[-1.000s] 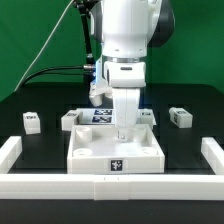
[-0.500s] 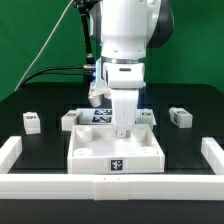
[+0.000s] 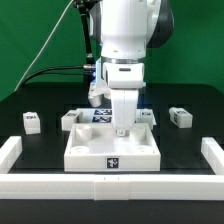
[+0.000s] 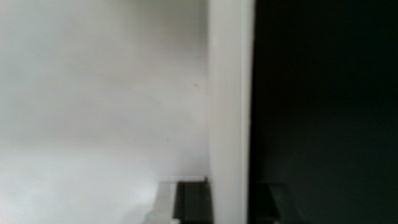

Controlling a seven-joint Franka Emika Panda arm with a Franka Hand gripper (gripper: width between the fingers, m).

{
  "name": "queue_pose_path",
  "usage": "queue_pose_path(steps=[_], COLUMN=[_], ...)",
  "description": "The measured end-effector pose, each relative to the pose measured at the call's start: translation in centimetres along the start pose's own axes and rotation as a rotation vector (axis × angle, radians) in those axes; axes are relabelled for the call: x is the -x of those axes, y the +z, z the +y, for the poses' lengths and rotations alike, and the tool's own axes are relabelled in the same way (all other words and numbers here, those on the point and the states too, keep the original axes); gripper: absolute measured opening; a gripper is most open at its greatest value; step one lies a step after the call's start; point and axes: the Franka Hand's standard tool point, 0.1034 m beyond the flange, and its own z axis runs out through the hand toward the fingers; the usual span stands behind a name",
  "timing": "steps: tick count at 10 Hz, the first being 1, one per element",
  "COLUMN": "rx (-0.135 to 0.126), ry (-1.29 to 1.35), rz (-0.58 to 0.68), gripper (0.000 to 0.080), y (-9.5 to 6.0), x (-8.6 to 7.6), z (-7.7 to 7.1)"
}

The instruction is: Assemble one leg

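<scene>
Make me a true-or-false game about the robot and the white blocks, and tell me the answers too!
1. The end effector is down over the big white panel. True.
2. The table is red. False: it is black.
3. A small leg sits on the table at the exterior view's far left. True.
4. The panel is standing up on its edge. False: it lies flat on the table.
</scene>
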Motion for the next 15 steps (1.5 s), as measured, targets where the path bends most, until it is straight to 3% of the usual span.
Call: queue_pose_path(steps=[4,7,11,15], rx=[0.001,-0.011,0.008,0.022], ry=[-0.003,-0.028,-0.011,0.036], rz=[0.002,0.01,0.019,0.022], gripper=[0.0058,0.0059,0.0059,0.0059], y=[0.0,-0.2,-0.3,-0.4], x=[-0.5,-3.3,-6.2,-8.5], z=[0.2,1.7,4.9,6.0])
